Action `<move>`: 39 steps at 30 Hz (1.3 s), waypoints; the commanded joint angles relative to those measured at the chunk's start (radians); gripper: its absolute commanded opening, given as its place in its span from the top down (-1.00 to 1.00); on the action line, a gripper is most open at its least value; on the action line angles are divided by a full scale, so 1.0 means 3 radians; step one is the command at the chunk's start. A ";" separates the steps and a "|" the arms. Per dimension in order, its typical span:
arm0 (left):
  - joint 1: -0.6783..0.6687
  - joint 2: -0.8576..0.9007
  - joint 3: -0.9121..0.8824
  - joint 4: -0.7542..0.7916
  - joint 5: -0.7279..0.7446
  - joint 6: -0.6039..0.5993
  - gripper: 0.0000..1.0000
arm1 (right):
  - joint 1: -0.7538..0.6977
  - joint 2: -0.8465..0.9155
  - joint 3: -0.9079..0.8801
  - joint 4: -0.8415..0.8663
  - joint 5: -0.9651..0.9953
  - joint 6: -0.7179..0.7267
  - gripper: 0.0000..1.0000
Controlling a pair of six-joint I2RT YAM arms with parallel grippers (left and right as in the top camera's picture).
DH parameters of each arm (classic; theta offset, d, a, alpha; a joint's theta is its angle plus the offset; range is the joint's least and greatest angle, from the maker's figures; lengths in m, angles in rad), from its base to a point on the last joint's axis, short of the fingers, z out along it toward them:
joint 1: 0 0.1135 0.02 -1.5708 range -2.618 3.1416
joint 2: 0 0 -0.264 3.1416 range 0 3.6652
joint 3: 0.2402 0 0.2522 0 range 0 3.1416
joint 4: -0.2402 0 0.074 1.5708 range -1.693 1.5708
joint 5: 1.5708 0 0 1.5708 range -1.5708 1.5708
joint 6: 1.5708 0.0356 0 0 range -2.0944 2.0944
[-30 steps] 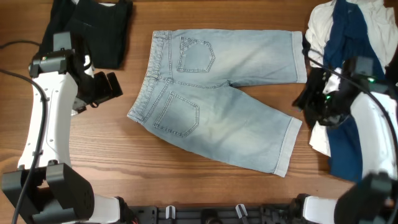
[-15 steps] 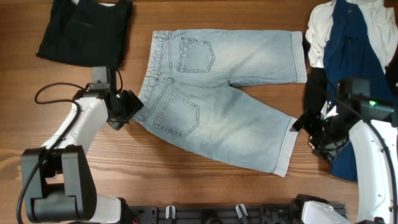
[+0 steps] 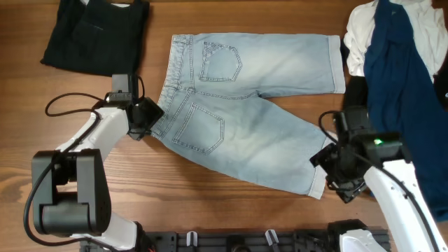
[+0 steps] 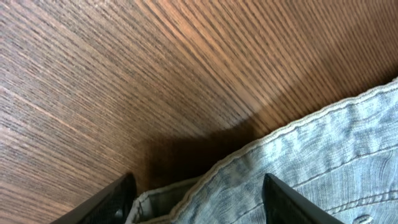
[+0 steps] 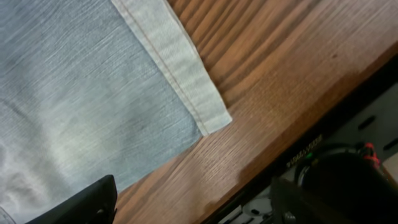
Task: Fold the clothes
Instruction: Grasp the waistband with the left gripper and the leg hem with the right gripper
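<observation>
Your shorts [image 3: 245, 105] lie flat and unfolded on the table [image 3: 210, 210], pockets up. The left claw [image 4: 198, 186] is spread wide over their waistband [image 4: 298, 137] corner, and the right claw [image 5: 193, 193] is spread above the lower cuff [image 5: 177, 62] corner. If either bites too shallow, you'll likely catch one layer. The denim could then slip or bunch as you lift.

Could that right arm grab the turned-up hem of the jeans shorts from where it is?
Probably yes. The right gripper hovers open just beside the cuffed hem, which lies flat on the table with nothing on top of it.
</observation>
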 commanded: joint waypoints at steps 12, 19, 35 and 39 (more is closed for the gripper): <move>-0.0011 0.0292 -0.0139 -0.0046 -0.0045 -0.0028 -0.14 | 0.0341 0.0186 -0.1302 0.1535 -0.0295 0.0584 -0.17; -0.0011 0.0292 -0.0140 -0.0106 -0.0045 -0.0028 0.00 | 0.0341 0.0796 -0.1405 0.1892 -0.0422 0.0479 -0.11; -0.0011 -0.0524 -0.0074 -0.0510 -0.0240 0.0100 0.92 | 0.0289 0.0463 -0.0238 0.1109 -0.0582 -0.0753 0.92; -0.0008 -0.1452 -0.0062 -0.0899 -0.0451 0.0137 0.92 | 0.0088 0.0095 0.0440 0.0398 -0.0406 -0.1057 0.91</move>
